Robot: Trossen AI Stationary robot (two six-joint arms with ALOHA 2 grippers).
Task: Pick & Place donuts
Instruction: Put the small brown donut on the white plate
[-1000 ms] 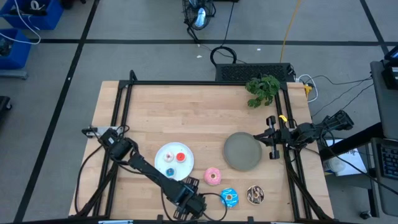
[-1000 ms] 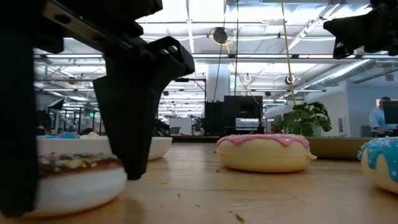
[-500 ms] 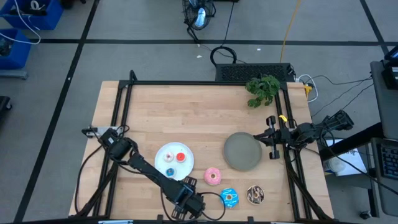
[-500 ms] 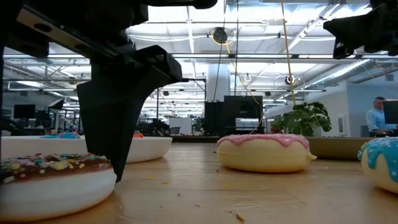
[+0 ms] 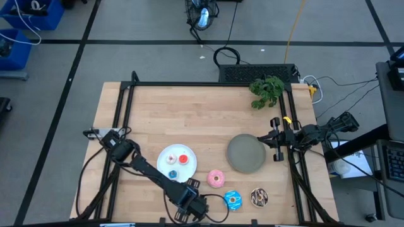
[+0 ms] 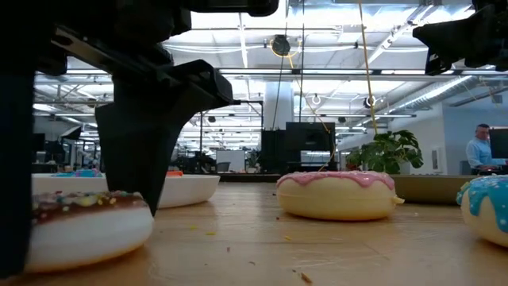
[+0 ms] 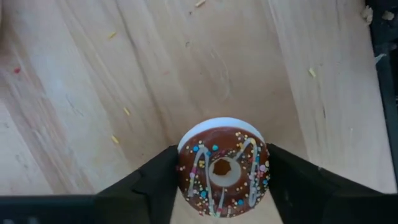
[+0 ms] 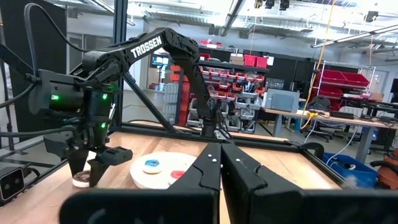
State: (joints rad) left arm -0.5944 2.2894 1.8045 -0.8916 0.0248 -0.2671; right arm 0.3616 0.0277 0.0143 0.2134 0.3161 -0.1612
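Down at the counter's (image 5: 158, 113) front edge, the left end effector (image 7: 222, 186) straddles the brown sprinkled donut (image 7: 224, 172), fingers touching its sides. Meanwhile the right end effector (image 8: 219, 163) hangs clenched and empty at the right edge.

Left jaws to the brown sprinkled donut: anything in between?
Nothing visible. The left gripper already straddles the brown donut, one finger at each side of it on the bare table. Whether the fingers touch it cannot be told.

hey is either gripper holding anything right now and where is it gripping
The left gripper straddles the brown sprinkled donut, a finger at each outer side; a firm hold cannot be told. The right gripper is shut, holding nothing.
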